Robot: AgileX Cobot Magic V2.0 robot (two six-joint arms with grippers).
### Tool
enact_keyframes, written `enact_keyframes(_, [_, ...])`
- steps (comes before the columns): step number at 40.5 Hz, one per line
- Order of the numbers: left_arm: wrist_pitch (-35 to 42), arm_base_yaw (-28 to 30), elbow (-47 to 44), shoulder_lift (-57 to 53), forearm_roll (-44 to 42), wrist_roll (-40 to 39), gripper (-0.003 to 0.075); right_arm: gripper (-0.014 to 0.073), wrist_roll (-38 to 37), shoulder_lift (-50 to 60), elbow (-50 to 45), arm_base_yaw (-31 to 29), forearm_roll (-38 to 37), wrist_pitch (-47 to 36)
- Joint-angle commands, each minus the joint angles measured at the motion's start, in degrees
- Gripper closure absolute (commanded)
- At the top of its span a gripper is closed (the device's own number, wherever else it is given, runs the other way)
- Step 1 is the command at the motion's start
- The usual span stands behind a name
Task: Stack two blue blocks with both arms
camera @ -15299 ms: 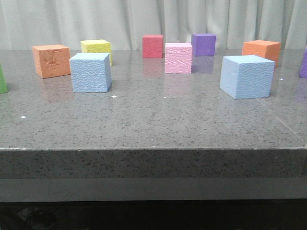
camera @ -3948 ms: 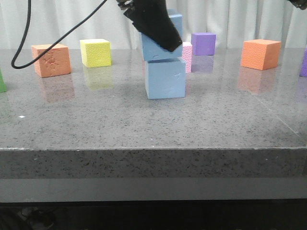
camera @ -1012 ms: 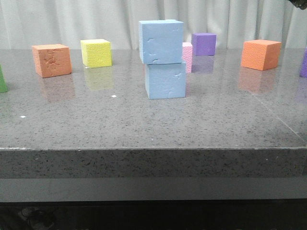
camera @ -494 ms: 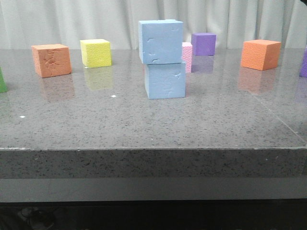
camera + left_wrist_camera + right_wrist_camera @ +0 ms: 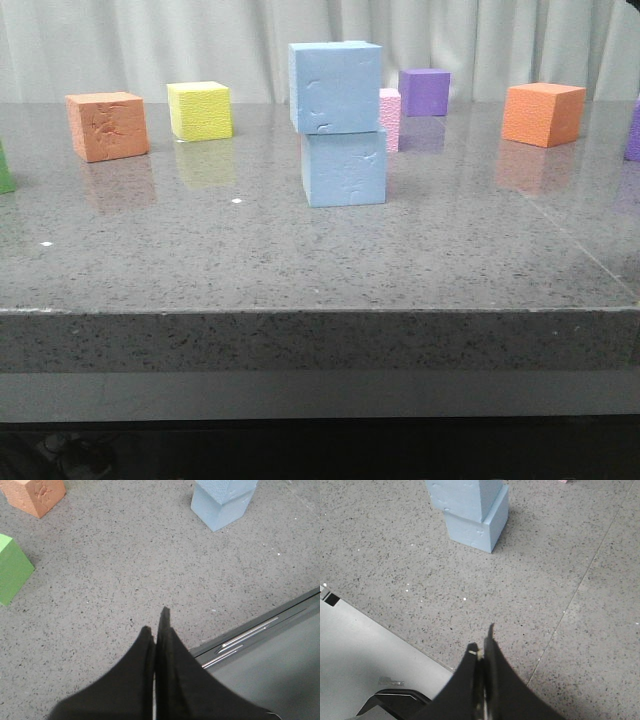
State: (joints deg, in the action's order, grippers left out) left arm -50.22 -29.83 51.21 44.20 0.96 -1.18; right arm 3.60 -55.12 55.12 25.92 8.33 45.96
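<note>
Two sky-blue blocks stand stacked in the middle of the grey table: the upper blue block (image 5: 335, 87) rests on the lower blue block (image 5: 345, 168), shifted a little to the left. The stack also shows in the left wrist view (image 5: 223, 500) and in the right wrist view (image 5: 470, 510). My left gripper (image 5: 156, 625) is shut and empty, over the table's near edge, well away from the stack. My right gripper (image 5: 482, 642) is shut and empty, also near the front edge. Neither gripper shows in the front view.
Behind and around the stack stand an orange cube (image 5: 107, 126), a yellow cube (image 5: 200, 110), a pink cube (image 5: 389, 118), a purple cube (image 5: 424, 92) and another orange cube (image 5: 543, 113). A green cube (image 5: 12, 567) sits at the far left edge. The table's front edge (image 5: 320, 312) is near.
Since 3.9 s ago the black gripper has left the upper blue block and withdrawn from the front view. Over the last second nothing has visibly moved.
</note>
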Motion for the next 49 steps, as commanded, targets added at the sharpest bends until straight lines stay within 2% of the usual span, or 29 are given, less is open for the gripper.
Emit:
enact_keyframes(1, [5.4,0.2,-0.1,-1.7,-0.4,-0.7,0.0739,0.0709,0.4,0.4,1.3,0.0,0.5,-2.7])
enact_keyframes(5, [12.2,3.2,-4.6,-6.4,-3.5,-0.3,0.0739,0.0709,0.4,0.4,1.3,0.0,0.5,-2.7])
enact_keyframes(11, [29.4,11.3,-18.6,-16.1,-6.7,-0.3,0.0739,0.0709,0.4,0.4,1.3,0.0,0.5,-2.7])
enact_keyframes(16, [40.4,17.2,-30.5,-24.5,-6.1,-0.3,0.0739,0.0709,0.4,0.4,1.3,0.0,0.5,-2.7])
enact_keyframes(24, [50.2,22.0,-45.7,-36.8,-3.1,-0.3,0.0739,0.0709,0.4,0.4,1.3,0.0,0.5,-2.7])
enact_keyframes(31, [50.9,25.5,-52.3,-43.0,4.2,-0.3,0.0739,0.0709,0.4,0.4,1.3,0.0,0.5,-2.7])
enact_keyframes(36, [49.6,25.5,-53.7,-46.1,4.1,-0.3,0.0739,0.0709,0.4,0.4,1.3,0.0,0.5,-2.7])
enact_keyframes(49, [50.2,23.8,-53.7,-45.9,3.2,-0.3,0.0739,0.0709,0.4,0.4,1.3,0.0,0.5,-2.5])
